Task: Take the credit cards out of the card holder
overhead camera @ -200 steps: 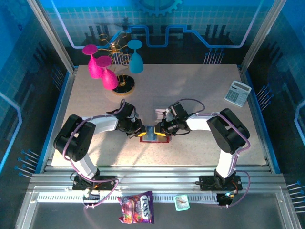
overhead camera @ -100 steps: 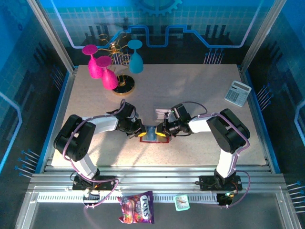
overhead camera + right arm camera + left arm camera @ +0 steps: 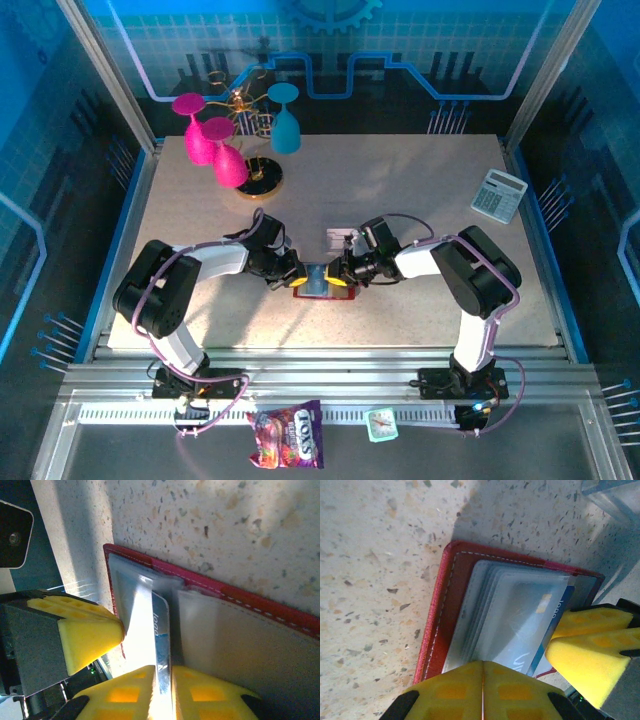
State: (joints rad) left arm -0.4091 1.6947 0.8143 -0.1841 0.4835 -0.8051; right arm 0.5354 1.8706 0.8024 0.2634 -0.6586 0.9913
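A beige speckled table sits inside a blue enclosure: the back wall bears a pale grid and a line pattern, the side walls are darker. Silver posts rise at the corners, metal rails line the near edge. Soft shadows lie on the tabletop

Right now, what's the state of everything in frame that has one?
card holder, open, flat on the table
blue credit card, partly in the card holder, edge between the right pincer's tips
right pincer, closing on blue credit card
left pincer, shut, tips at the card holder's edge
calculator, lying face up
teal glass, upside down
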